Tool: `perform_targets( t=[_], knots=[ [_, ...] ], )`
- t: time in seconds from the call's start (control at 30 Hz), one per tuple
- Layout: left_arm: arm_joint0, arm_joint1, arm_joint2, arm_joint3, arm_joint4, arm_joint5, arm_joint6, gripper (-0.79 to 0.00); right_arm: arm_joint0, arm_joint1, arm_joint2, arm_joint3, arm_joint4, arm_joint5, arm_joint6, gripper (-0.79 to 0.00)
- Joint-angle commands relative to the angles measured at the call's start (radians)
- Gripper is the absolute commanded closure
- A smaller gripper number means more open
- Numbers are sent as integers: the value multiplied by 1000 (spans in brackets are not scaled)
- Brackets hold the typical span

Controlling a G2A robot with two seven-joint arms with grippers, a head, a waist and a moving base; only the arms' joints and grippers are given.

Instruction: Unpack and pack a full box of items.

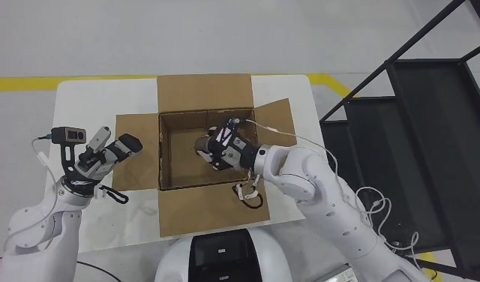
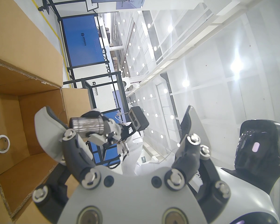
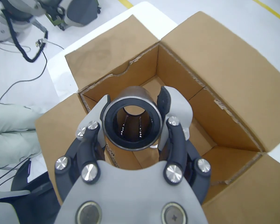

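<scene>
Right hand (image 3: 135,96) closed on steel bearing sleeve (image 3: 133,144) above open box (image 3: 175,71); likely heavy, rigid, slick, best gripped mid-barrel; left hand (image 1: 112,148) spread wide, empty

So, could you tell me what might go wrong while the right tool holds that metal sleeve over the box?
The smooth metal sleeve is pinched only at its sides by the right tool; it may slip and drop onto the white ring in the box. Moving it, the tool could catch the box wall.
</scene>
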Motion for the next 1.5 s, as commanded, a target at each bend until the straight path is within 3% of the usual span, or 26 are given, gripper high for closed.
perform_targets(
  t=[0.0, 0.3, 0.5, 0.8, 1.47],
  knots=[
    [0, 0, 0, 0, 0, 0, 0, -785, -57, 14, 114, -67, 17, 17, 14, 0],
    [0, 0, 0, 0, 0, 0, 0, -785, -318, 45, 557, -149, 177, 95, -91, 0],
    [0, 0, 0, 0, 0, 0, 0, -785, -413, 49, 691, -94, 199, 170, -102, 0],
    [0, 0, 0, 0, 0, 0, 0, -785, -395, 50, 608, 56, 99, 271, -55, 0],
    [0, 0, 0, 0, 0, 0, 0, -785, -153, 37, 382, 505, -92, 411, -59, 0]
  ],
)
